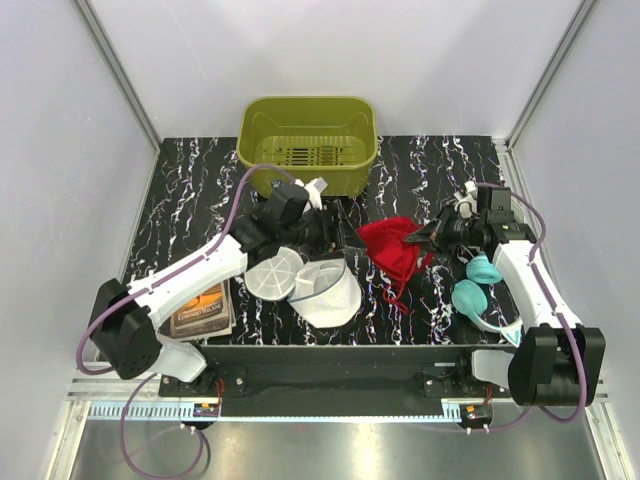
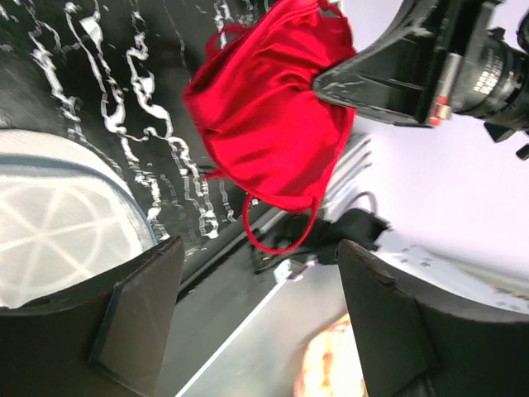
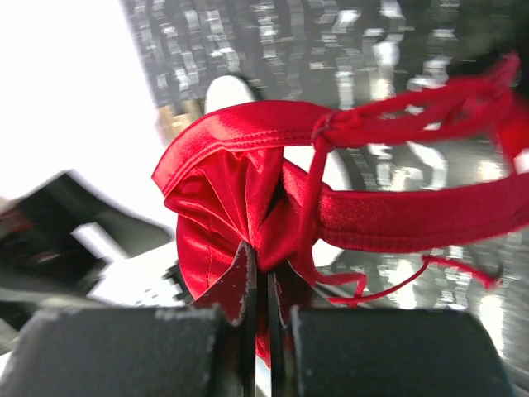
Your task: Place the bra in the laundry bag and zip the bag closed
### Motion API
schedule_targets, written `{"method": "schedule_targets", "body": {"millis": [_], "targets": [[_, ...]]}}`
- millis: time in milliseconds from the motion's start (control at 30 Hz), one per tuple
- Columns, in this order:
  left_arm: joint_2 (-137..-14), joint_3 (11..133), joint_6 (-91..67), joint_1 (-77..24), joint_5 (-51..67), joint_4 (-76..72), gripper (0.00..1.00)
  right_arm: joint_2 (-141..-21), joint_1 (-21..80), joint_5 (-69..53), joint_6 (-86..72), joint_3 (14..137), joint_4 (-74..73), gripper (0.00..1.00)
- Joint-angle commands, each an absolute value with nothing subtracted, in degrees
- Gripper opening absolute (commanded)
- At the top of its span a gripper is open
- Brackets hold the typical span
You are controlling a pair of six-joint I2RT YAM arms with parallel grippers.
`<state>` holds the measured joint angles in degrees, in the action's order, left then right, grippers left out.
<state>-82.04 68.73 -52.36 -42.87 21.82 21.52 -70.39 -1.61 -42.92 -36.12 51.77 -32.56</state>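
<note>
**Surroundings.** The laundry bag [image 1: 328,292] lies on the black, white-veined desk [image 1: 200,200], near its front edge. An olive-green plastic basket [image 1: 308,140] stands behind the bag at the far edge of the desk, and its slotted floor is visible. A book [image 1: 203,308] with a brown cover lies flat to the left of the bag. A teal rounded item [image 1: 478,285] lies well to the right of the bag, under the right arm. The left arm reaches over the desk just behind the bag. The right arm comes in from the bag's right.

**Materials and shapes.** The bag is white mesh and drum-shaped, with a grey rim. Its round face is folded out to the left, showing spoke-like seams. The bra [image 1: 392,250] is glossy bright red fabric, bunched up, with thin straps. One strap hangs in a loop below it.

**Containers.** The bag stands unzipped. The bra is outside it, just to the right of the bag and apart from it. The views do not show whether the bra's lower edge touches the desk.

**End effectors.** The right end effector [image 3: 264,265] is closed tight, pinching a fold of the bra between its jaws. The left end effector [image 2: 263,265] stands wide with nothing between its fingers [image 2: 140,322]. It points at the bra from the bag's side.
</note>
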Motion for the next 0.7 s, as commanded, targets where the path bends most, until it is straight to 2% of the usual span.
{"method": "schedule_targets", "body": {"millis": [0, 100, 300, 500, 667], "targets": [[-77.79, 61.11, -62.04, -42.8, 19.79, 5.82, 0.8, -69.52, 1.3, -49.21, -42.7, 57.04, -29.54, 0.0], [-77.34, 58.36, -63.89, -43.24, 17.85, -1.12, 0.82, -69.79, 2.89, -51.32, -47.54, 57.66, -26.11, 0.0], [-78.75, 59.59, -64.16, -44.56, 16.7, -5.18, 0.83, -69.08, 7.03, -50.89, -54.4, 58.18, -20.92, 0.0], [-75.5, 56.17, -65.03, -44.39, 16.51, -9.31, 0.81, -68.82, 8.53, -50.89, -55.28, 56.43, -18.81, 0.0], [-70.16, 51.43, -67.15, -43.95, 18.12, -6.51, 0.81, -68.73, 8.53, -49.57, -54.76, 55.81, -18.72, 0.0]]}}
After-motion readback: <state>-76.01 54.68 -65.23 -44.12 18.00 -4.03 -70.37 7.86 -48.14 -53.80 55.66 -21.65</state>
